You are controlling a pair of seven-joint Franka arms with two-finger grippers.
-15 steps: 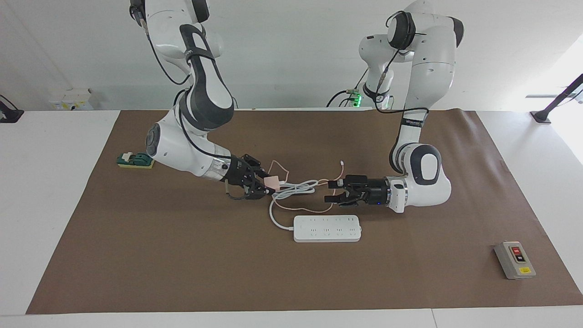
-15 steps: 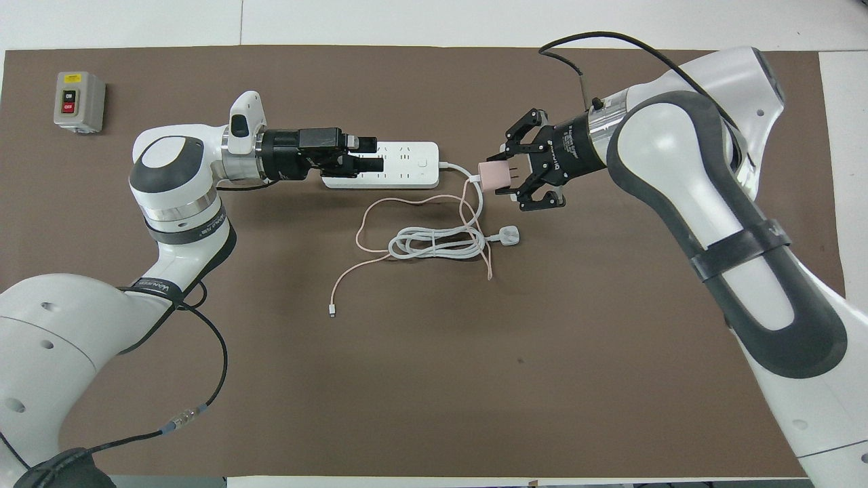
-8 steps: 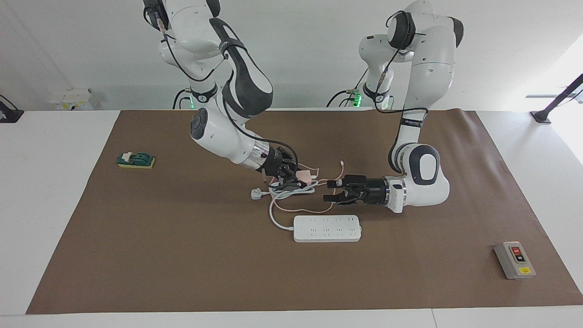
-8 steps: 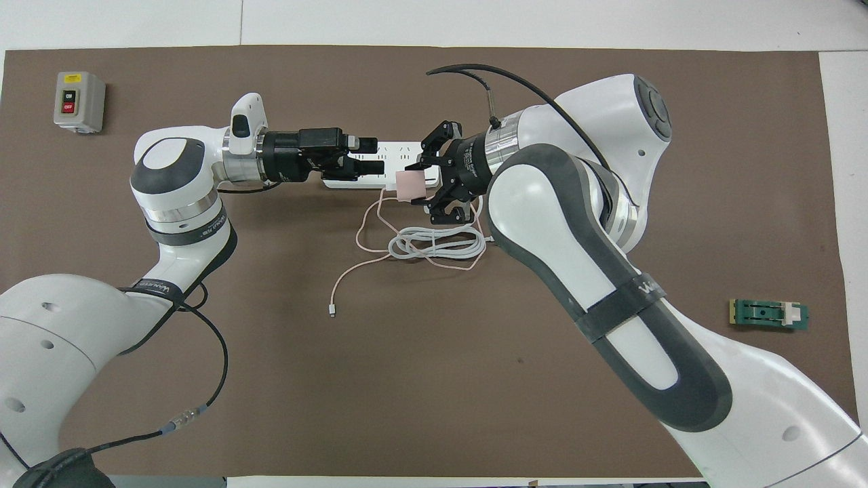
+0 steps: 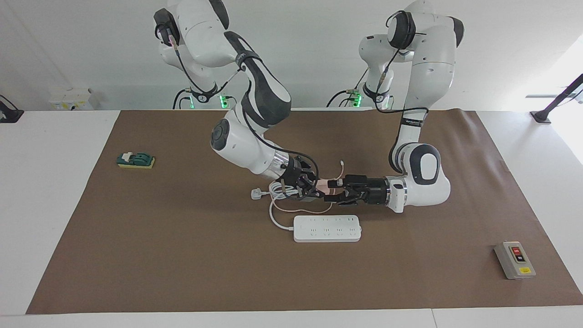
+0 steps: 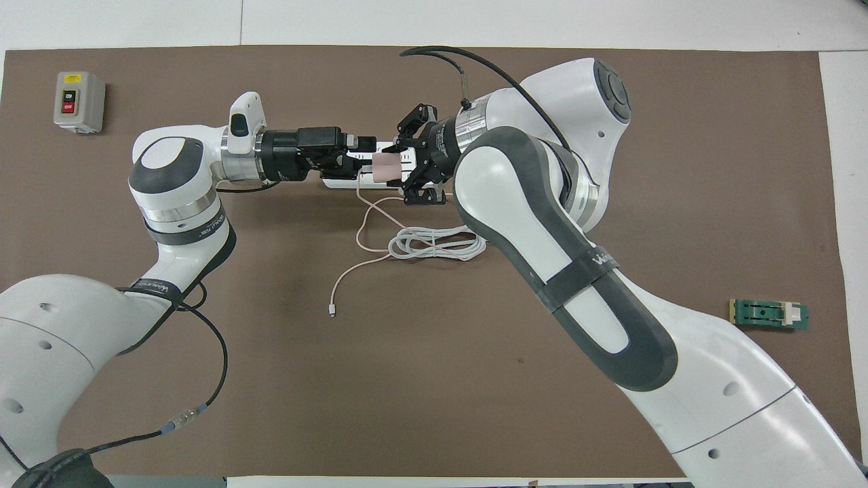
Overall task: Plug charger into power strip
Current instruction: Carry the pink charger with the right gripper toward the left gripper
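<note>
Charger (image 6: 387, 169) now between both end effectors; coiled cord (image 5: 278, 190) beside.

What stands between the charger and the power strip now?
The charger, held by the right gripper, is up over the coiled cords, at the open left gripper. That gripper and the white cord lie near its way; the power strip has bare sockets.

Overhead: I've got the right gripper (image 6: 401, 167) clamped on the charger (image 6: 387, 169), over the power strip (image 6: 339, 181). The left gripper (image 6: 363, 155) sits right beside the charger, fingers apart. Pink cable (image 6: 363, 234) trails toward the robots.
</note>
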